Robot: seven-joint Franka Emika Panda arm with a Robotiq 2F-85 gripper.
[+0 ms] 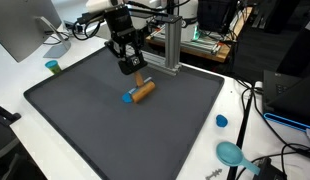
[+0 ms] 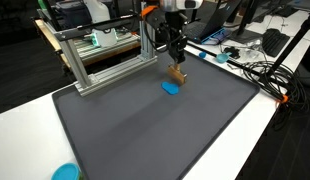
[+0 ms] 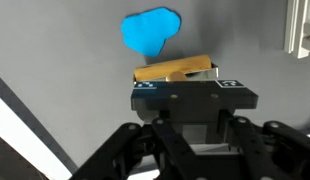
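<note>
Wrist view: fingers (image 3: 145,92) clamp the wooden block (image 3: 175,70).

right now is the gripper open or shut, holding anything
gripper: closed on the tan block, with the blue piece just beyond it

Everything sits around the mat (image 1: 125,135), which lies flat on the counter (image 1: 23,74). Near the mat's middle, the stick (image 1: 144,90) is held above it with a lump (image 1: 127,97) lying on the mat below, and my tool (image 1: 130,70) stands right over the stick, closed on either side of it. In an exterior view the frame (image 1: 167,45) stands just behind the mat's far edge, a small cup (image 1: 53,67) sits on the counter beside one far corner, and a cap (image 1: 221,121) and a dish (image 1: 230,153) lie off the opposite edge.
</note>
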